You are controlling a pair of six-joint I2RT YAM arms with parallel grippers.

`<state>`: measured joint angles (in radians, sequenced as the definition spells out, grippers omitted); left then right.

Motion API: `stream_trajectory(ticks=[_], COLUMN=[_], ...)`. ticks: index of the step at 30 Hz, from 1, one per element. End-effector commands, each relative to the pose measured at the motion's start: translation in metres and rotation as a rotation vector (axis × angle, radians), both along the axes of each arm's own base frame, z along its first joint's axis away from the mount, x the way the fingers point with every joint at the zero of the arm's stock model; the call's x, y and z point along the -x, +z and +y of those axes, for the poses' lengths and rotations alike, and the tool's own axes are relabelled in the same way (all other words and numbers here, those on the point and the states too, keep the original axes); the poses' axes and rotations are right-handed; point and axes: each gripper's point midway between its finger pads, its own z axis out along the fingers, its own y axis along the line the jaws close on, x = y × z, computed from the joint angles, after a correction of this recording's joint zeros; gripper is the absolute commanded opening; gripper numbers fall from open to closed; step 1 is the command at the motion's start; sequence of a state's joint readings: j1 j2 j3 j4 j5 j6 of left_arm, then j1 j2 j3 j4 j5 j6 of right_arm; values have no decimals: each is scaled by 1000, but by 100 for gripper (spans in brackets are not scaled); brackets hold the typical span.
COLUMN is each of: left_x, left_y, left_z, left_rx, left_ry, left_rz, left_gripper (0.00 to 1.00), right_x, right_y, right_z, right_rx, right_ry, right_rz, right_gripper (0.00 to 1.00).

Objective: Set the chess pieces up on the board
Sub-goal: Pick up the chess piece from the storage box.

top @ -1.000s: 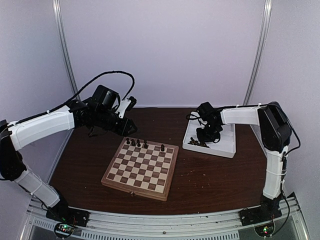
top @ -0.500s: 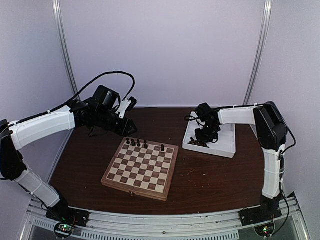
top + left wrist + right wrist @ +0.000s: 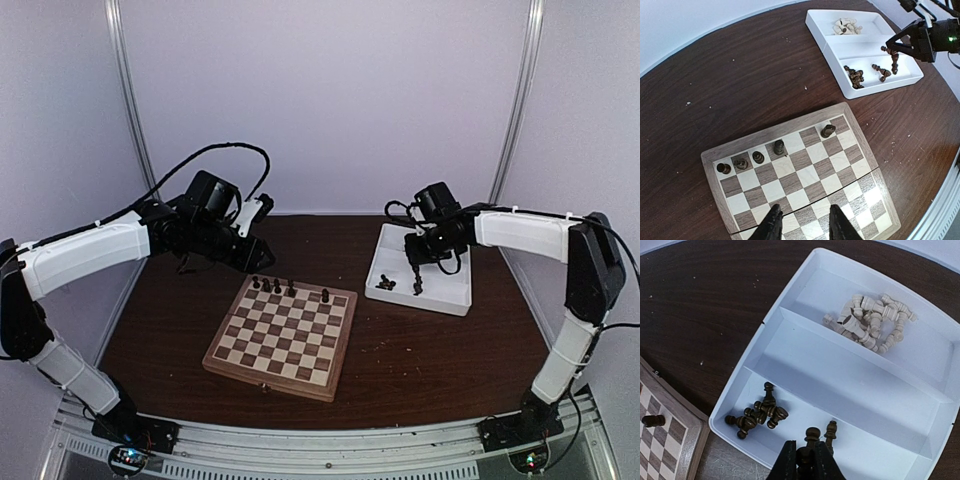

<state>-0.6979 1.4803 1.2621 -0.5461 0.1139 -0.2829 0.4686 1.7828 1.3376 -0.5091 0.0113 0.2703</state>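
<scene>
The board is laid near the middle of the dark table, and the white tray is set to its right, a little farther back and apart from it. Five dark pieces are stood on the board's far row: four are ranged side by side from the left corner, and a fifth piece is placed alone toward the right end (whether it stands straight or leans cannot be told from these views). The other chess pieces are kept in the tray, which is divided into three compartments. A heap of pale pieces is gathered in the compartment farthest from the robot, while a small heap of dark ones is left lying in the nearest compartment, at its end toward the board. A loose dark piece is seen in that same compartment, apart from the heap. The right gripper is held over this nearest compartment, and a held dark piece is pinched between its fingers and projects beyond the fingertips, just beside the loose one in the wrist view. The left gripper is held in the air by the board's far left corner, as the overhead camera shows it, with its fingers spread apart and only board squares seen between them.
</scene>
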Motion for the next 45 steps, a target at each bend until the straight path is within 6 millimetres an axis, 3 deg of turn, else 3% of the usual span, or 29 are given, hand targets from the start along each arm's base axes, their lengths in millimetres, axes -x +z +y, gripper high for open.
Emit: stream_trajectory(ticks=[1, 7, 15, 24, 31, 37, 41, 45], left_x=[2, 3, 6, 15, 31, 51, 64, 69], left_y=[14, 14, 14, 10, 11, 22, 23, 23], left_z=[-7, -8, -10, -24, -67, -93, -102, -108], left_rx=[53, 55, 62, 120, 130, 200, 227, 250], left_ry=[-12, -13, -18, -58, -194, -360, -480, -570], left_rz=[-31, -31, -28, 8, -6, -61, -125, -209], left_gripper=[33, 33, 33, 34, 35, 37, 37, 43], right_x=[-1, 6, 7, 21, 57, 94, 115, 135], right_y=[30, 45, 26, 34, 51, 72, 85, 97], right_z=[10, 13, 9, 41, 90, 118, 131, 144], right_rx=[-96, -146, -106, -271, -527, -732, -779, -796], right_ry=[60, 90, 79, 217, 467, 599, 661, 726], right_rz=[-126, -189, -140, -134, -33, 49, 88, 111], right_gripper=[12, 13, 11, 10, 8, 6, 6, 6])
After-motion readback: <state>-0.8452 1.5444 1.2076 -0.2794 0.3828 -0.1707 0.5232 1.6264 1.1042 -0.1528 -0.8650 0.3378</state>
